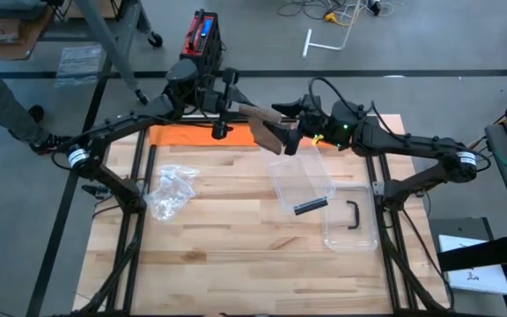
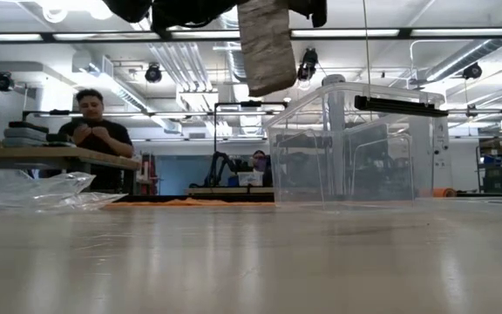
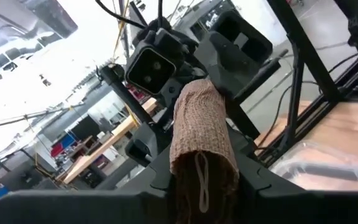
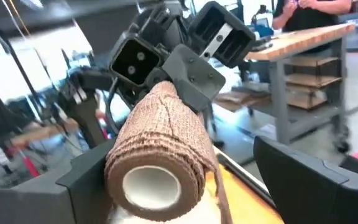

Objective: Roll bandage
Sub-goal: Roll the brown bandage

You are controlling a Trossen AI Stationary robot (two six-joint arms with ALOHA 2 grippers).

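Bandage roll (image 1: 269, 132) held aloft, clamped by left gripper (image 1: 236, 113); right gripper (image 1: 296, 139) spread wide around it

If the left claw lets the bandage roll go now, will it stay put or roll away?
Likely rolls: the bandage roll is a cylinder on a hollow core. Its woven wrap looks soft and grippy, so it probably won't slide. A loose tail hangs free in the low view and may unwind.

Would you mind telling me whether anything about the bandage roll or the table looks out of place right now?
The bandage roll hangs in the air between both arms, a loose tail dangling. The left end effector grips one end; the right end effector stands open around the other. The clear box lies skewed, with its lid set beside it.
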